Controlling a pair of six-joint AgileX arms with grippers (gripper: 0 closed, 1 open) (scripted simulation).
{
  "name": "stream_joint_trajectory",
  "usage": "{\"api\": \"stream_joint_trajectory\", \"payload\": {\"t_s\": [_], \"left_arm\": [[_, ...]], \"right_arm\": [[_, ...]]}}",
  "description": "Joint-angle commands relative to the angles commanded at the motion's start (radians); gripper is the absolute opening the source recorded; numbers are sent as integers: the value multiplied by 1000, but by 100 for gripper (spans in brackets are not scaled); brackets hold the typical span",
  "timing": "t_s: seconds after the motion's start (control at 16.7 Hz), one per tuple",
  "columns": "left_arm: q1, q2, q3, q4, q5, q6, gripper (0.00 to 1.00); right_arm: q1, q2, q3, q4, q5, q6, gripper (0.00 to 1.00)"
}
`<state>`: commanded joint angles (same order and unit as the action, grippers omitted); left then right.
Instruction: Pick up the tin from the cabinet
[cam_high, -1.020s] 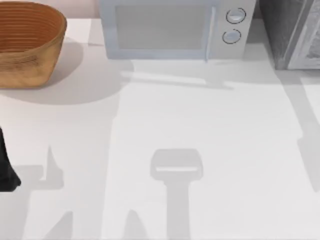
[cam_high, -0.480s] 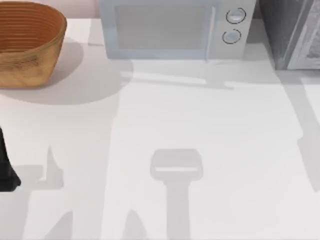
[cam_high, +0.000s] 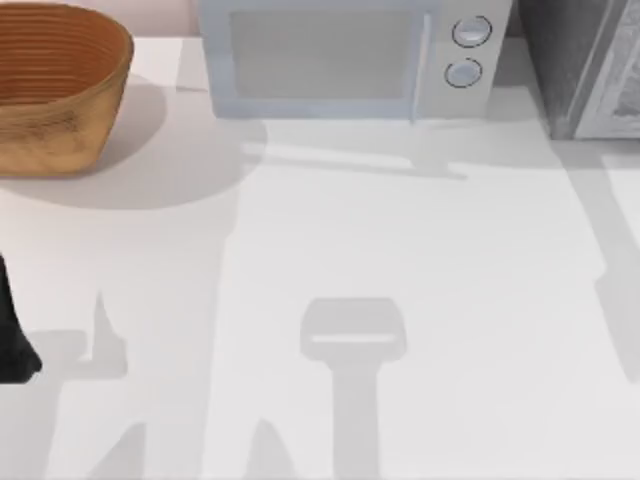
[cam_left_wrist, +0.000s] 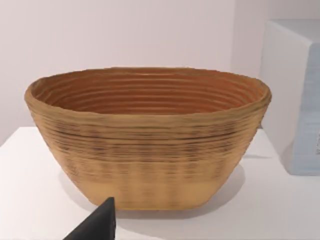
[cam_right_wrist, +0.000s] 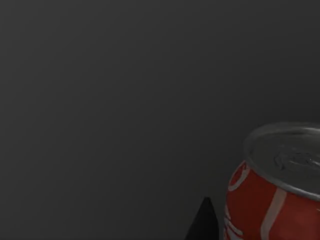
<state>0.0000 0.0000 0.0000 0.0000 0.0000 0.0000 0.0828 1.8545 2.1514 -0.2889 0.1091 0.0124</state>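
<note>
Right wrist view looks into a dark cabinet interior, where the red tin (cam_right_wrist: 272, 200) with a silver lid stands upright against the dark wall. One black fingertip of the right pincer (cam_right_wrist: 202, 222) shows just beside the tin; I cannot tell whether it touches, nor how far that pincer is spread. From the top view, the cabinet (cam_high: 585, 65) sits at the far right of the white tabletop (cam_high: 420, 260), a microwave (cam_high: 350, 55) stands far centre, and a woven basket (cam_high: 60, 85) far left. The left arm (cam_high: 12, 335) rests at the left edge, its finger tip (cam_left_wrist: 97, 225) near the basket; its opening cannot be told
</note>
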Motion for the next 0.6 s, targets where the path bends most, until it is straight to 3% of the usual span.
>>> {"api": "stream_joint_trajectory", "payload": {"t_s": [0.3, 0.6], "left_arm": [[0, 0, 0, 0, 0, 0, 100], [0, 0, 0, 0, 0, 0, 100]], "right_arm": [[4, -16, -5, -7, 3, 1, 0], [35, -215, -87, -114, 37, 1, 0]]}}
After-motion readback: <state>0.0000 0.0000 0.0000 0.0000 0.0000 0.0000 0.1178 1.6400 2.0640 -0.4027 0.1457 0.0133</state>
